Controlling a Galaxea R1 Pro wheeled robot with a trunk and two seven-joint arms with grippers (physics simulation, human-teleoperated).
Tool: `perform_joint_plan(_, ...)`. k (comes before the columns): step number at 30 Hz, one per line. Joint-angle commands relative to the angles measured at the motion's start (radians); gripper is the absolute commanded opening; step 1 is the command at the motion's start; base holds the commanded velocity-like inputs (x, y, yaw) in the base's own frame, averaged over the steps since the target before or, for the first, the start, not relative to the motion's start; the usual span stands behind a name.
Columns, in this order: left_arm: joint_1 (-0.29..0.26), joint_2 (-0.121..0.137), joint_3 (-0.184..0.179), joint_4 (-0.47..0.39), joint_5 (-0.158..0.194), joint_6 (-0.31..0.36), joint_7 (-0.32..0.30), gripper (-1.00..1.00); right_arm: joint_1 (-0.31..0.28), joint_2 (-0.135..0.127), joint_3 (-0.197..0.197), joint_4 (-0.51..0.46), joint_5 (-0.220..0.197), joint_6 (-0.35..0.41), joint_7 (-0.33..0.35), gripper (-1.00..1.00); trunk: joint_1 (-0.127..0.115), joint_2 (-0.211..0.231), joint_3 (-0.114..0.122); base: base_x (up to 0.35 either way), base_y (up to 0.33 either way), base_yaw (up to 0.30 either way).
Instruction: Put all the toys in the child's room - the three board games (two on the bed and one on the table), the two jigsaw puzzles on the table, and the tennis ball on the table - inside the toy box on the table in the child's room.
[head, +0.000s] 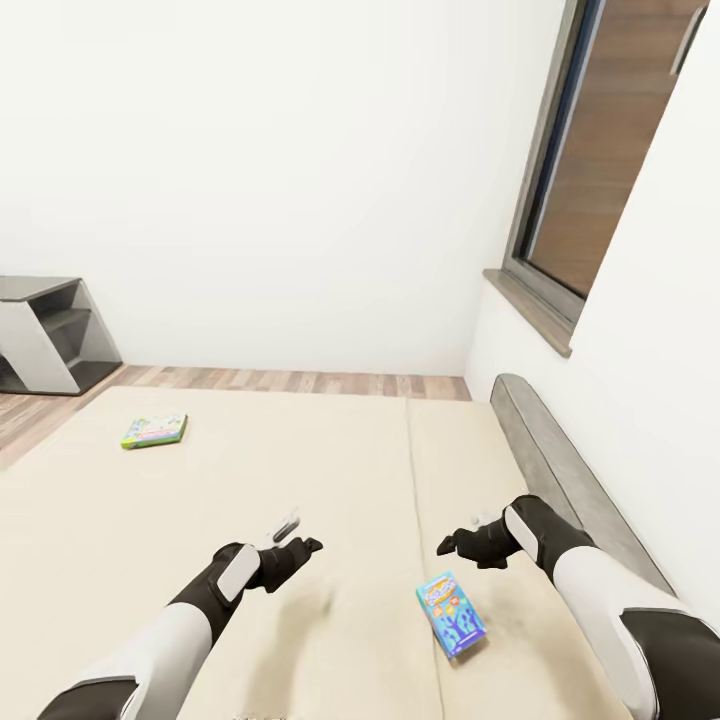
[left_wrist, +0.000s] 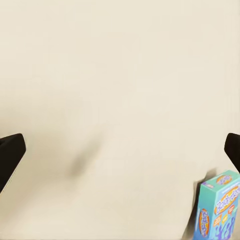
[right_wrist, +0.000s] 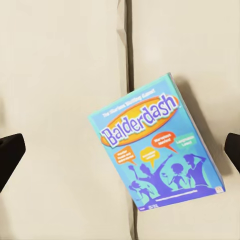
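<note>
Both your grippers, left and right, gape wide and empty; the small blue Balderdash game box lies on the cream mattress at the right one's six o'clock.

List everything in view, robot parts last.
blue game box: 1, blue with orange logo, lying flat on the bed by the mattress seam, near the right arm
green game box: 1, green and yellow, flat on the far left part of the bed
bed: 1, cream mattress, grey headboard along the right wall
shelf unit: 1, grey and white, on the floor at far left
floor: wood planks, beyond the bed
window: 1, grey frame, on the right wall
left gripper: 1, black, open, above bare mattress
right gripper: 1, black, open, above the blue game box
</note>
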Motion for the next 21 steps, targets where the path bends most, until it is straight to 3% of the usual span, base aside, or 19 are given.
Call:
perform_joint_plan(1, 0.000, -0.001, 0.008, -0.001, -0.002, 0.006, -0.002, 1.00, 0.000, -0.001, 0.001, -0.001, -0.007, 0.005, -0.002, 1.00, 0.000, -0.001, -0.003, 0.000, 0.000, 0.088)
perform_joint_plan(21, 0.001, -0.003, 0.007, -0.002, 0.003, 0.008, -0.006, 1.00, 0.001, -0.013, -0.001, -0.004, -0.012, 0.005, -0.055, 1.00, 0.000, -0.001, -0.032, 0.000, 0.000, 0.080)
